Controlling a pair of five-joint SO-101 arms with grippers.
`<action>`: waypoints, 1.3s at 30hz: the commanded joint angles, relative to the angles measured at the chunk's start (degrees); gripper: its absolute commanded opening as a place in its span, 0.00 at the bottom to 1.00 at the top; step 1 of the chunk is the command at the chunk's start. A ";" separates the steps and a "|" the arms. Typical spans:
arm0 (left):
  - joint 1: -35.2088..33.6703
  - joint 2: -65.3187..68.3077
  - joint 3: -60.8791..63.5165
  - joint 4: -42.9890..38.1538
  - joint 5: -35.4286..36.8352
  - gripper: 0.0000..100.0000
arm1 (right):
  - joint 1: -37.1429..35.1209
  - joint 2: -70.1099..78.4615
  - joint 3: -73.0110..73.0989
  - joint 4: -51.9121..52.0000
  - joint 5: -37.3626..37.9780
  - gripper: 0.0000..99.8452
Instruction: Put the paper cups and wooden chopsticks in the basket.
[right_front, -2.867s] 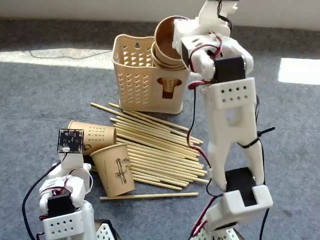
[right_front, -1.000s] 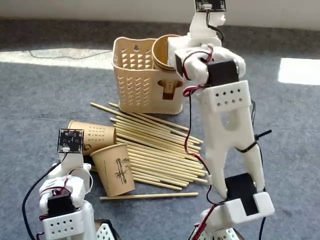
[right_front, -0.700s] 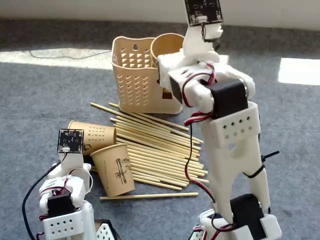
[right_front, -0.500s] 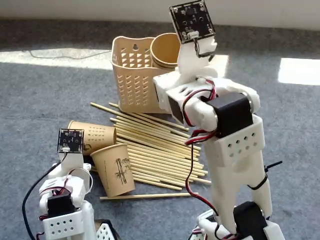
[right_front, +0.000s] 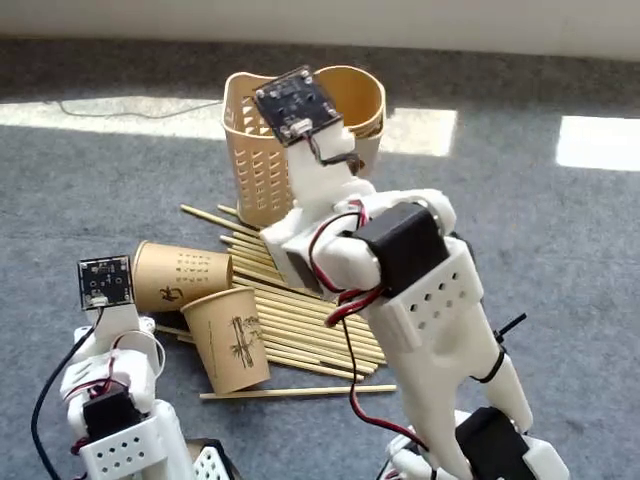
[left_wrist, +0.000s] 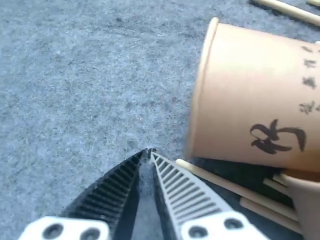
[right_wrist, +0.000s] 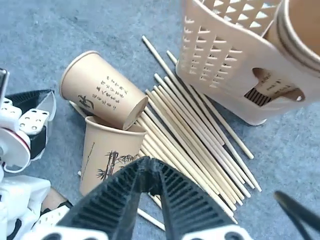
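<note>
The tan slotted basket (right_front: 252, 150) (right_wrist: 230, 65) stands at the back with stacked paper cups (right_front: 362, 95) (right_wrist: 300, 30) inside it. One paper cup (right_front: 185, 275) (left_wrist: 255, 120) (right_wrist: 102, 90) lies on its side. A second cup (right_front: 228, 340) (right_wrist: 107, 155), printed with bamboo, lies beside it. Wooden chopsticks (right_front: 300, 305) (right_wrist: 195, 130) lie in a fan between the cups and the basket. My right gripper (right_wrist: 149, 162) is shut and empty above the bamboo cup and the chopsticks. My left gripper (left_wrist: 150, 152) is shut and empty, low over the carpet just beside the first cup's rim.
Everything rests on grey carpet (right_front: 90, 190). One chopstick (right_front: 300, 392) lies apart near the front. The right arm (right_front: 400, 280) covers the right half of the chopstick pile. The left arm (right_front: 105, 380) (right_wrist: 20, 125) sits at the front left. A cable (right_front: 110, 105) runs along the back left.
The right arm has drawn back from the basket and swung down over the chopsticks, leaving the stacked cups in the basket. The left arm has shifted slightly left.
</note>
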 joint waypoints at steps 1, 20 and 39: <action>-1.36 -0.48 0.04 -1.76 0.26 0.02 | -2.59 -5.05 3.12 0.92 0.53 0.02; -1.36 -0.48 0.31 -1.93 0.18 0.02 | -9.36 -22.11 42.33 -29.14 -24.26 0.02; -5.67 -0.48 0.57 -5.36 0.35 0.02 | -23.34 -10.15 56.75 -46.64 -32.70 0.32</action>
